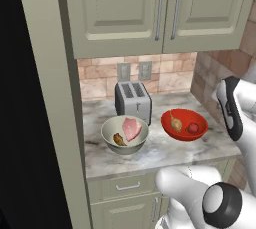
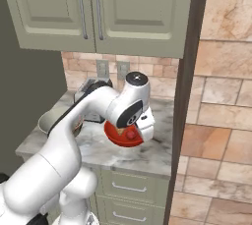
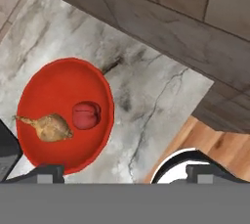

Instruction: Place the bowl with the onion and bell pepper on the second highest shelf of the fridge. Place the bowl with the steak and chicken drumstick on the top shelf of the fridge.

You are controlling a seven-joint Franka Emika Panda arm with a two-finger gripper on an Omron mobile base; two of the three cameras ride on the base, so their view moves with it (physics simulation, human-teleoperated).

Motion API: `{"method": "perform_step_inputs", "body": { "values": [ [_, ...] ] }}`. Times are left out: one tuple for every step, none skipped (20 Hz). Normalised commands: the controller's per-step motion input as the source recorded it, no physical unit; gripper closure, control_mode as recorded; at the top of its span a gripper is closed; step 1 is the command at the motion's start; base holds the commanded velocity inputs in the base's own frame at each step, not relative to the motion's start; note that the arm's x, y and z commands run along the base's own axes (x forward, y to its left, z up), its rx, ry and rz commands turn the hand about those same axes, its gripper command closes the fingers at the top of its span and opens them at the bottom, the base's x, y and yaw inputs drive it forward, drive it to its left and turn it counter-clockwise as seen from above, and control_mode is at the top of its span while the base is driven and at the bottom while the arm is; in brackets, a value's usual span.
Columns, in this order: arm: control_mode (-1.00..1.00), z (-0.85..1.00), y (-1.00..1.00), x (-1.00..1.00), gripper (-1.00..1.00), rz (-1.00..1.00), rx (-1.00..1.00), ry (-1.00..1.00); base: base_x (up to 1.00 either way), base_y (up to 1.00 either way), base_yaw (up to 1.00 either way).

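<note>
The glossy red bowl (image 1: 184, 124) stands on the marble counter (image 1: 165, 153) and holds the tan onion (image 1: 175, 122) and the red bell pepper (image 1: 193, 128). In the hand view the red bowl (image 3: 63, 86) lies to the left, with the onion (image 3: 51, 126) and the pepper (image 3: 86, 115) inside. My gripper (image 3: 129, 175) hovers above it, open and empty, its left fingertip (image 3: 49, 174) over the bowl's near rim. The pale cream bowl (image 1: 125, 134) with the pink steak (image 1: 131, 128) and the chicken drumstick (image 1: 119, 139) sits to the left. The fridge's shelves are out of view.
A silver toaster (image 1: 133, 102) stands at the back of the counter behind the cream bowl. Beige wall cabinets (image 1: 150, 8) hang above. A brick wall (image 2: 221, 96) closes the counter's right end. A tall beige panel (image 1: 55, 98) borders the counter's left side.
</note>
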Motion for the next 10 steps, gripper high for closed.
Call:
{"method": "perform_step_inputs", "body": {
  "values": [
    [-1.00, -0.22, -0.35, 0.14, -1.00, -0.07, 0.00, 0.00, 0.00, 0.00, 0.00],
    [-1.00, -0.31, -0.25, 0.22, -1.00, -0.07, 0.00, 0.01, 0.00, 0.00, 0.00],
    [-1.00, -0.40, -0.19, 0.23, -1.00, -0.06, 0.00, 0.03, 0.00, 0.00, 0.00],
    [-1.00, -0.46, -0.11, 0.20, -1.00, -0.05, 0.00, 0.01, 0.00, 0.00, 0.00],
    [-1.00, -0.46, -0.04, 0.25, -1.00, -0.04, 0.00, 0.00, 0.00, 0.00, 0.00],
    [-1.00, -0.46, 0.00, 0.34, -1.00, -0.02, 0.03, 0.00, 0.00, 0.00, 0.00],
    [-1.00, -0.47, 0.00, 0.34, -1.00, -0.02, 0.06, 0.00, 0.00, 0.00, 0.00],
    [-1.00, -0.46, 0.11, 0.33, -1.00, -0.01, 0.07, 0.00, 0.00, 0.00, 0.00],
    [-1.00, -0.45, 0.16, 0.30, -1.00, 0.00, 0.09, 0.00, 0.00, 0.00, 0.00],
    [-1.00, -0.46, 0.17, 0.27, -1.00, 0.00, 0.12, -0.02, 0.00, 0.00, 0.00]
  ]
}}
